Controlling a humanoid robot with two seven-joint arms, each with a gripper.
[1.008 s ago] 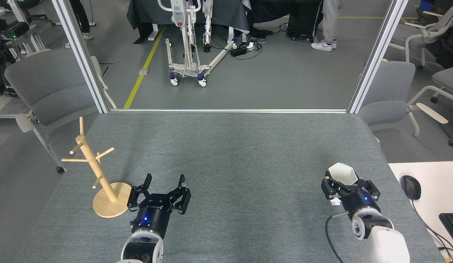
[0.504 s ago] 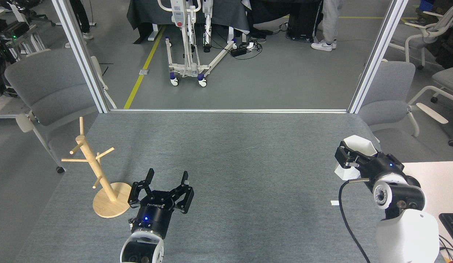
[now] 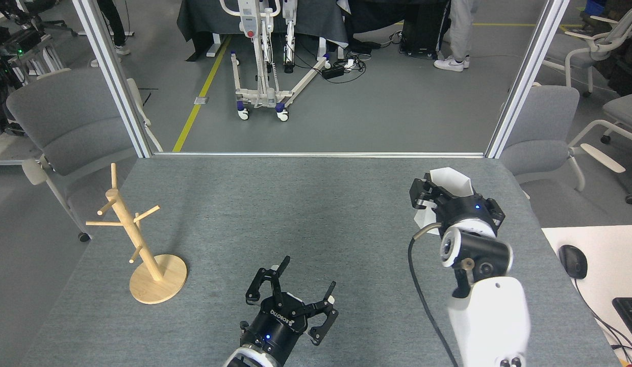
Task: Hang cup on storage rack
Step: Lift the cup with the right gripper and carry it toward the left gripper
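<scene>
- Right gripper (image 3: pixel 440 196) is up over the far right part of the table (image 3: pixel 316 204), and it's got the cup (image 3: pixel 451 179) pinched. The black fingers are clamped around the near side of the white body, so the cup is off the cloth and carried in the air.
- Only the cup's angular white rim and a bit of its lower side poke out past the gripper. The handle tab is hidden from me, so I can't say which way it points.
- The right arm's white forearm and its black cable run from the near right edge up to that gripper and block part of the table behind them.
- Left gripper (image 3: pixel 305 283) sits at the near middle, jaws spread wide with nothing between them. It's hovering well above the grey cloth as far as I can tell.
- The storage rack (image 3: pixel 137 239) stands on the left side of the table on its round wooden base, pole upright, all pegs bare. It's well apart from both grippers, and the cup is way over on the opposite side.
- Off the table on the right there's a white desk with a mouse (image 3: pixel 572 261) and the corner of a keyboard (image 3: pixel 629 313). Grey chairs sit on both sides.
</scene>
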